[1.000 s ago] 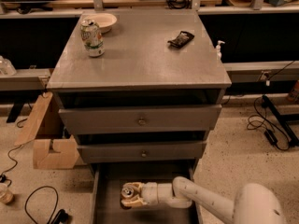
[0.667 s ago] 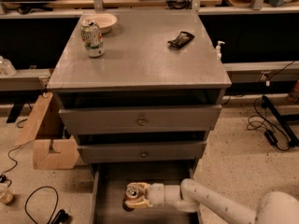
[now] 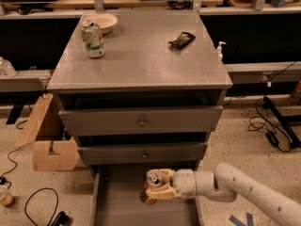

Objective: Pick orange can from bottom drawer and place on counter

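Note:
The bottom drawer (image 3: 117,206) is pulled open at the foot of the cabinet, showing its flat grey floor. My gripper (image 3: 157,187) reaches in from the right on a white arm and is shut on the orange can (image 3: 153,180). The can's silver top with pull tab faces up between the pale fingers (image 3: 160,194). The can looks well above the drawer floor, near the drawer's middle. The counter (image 3: 141,60) is the grey cabinet top above.
A green-and-white can (image 3: 92,38), a pale bowl (image 3: 104,21) and a dark flat object (image 3: 181,39) lie on the counter. Two upper drawers with knobs (image 3: 141,122) overhang the open drawer. A cardboard box (image 3: 47,135) and cables (image 3: 273,126) are on the floor.
My gripper with the orange can has shifted to the right and well up from the bottom drawer. The arm has drawn back to the right with it.

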Robot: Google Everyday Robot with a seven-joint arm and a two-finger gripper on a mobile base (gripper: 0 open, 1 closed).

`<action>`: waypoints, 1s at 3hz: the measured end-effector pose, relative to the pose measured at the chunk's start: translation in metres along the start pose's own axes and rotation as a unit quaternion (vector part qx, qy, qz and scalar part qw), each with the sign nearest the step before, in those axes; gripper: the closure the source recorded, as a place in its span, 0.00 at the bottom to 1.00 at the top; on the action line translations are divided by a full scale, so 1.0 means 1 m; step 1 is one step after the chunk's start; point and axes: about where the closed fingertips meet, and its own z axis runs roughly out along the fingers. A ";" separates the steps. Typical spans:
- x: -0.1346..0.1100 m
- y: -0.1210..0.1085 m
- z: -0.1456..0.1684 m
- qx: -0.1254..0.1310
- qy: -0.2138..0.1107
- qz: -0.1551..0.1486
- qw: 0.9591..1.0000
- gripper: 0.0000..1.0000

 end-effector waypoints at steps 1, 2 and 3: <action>-0.091 -0.020 -0.038 0.024 0.018 0.001 1.000 1.00; -0.213 -0.053 -0.080 0.066 0.060 -0.012 0.996 1.00; -0.271 -0.067 -0.099 0.091 0.083 -0.019 0.992 1.00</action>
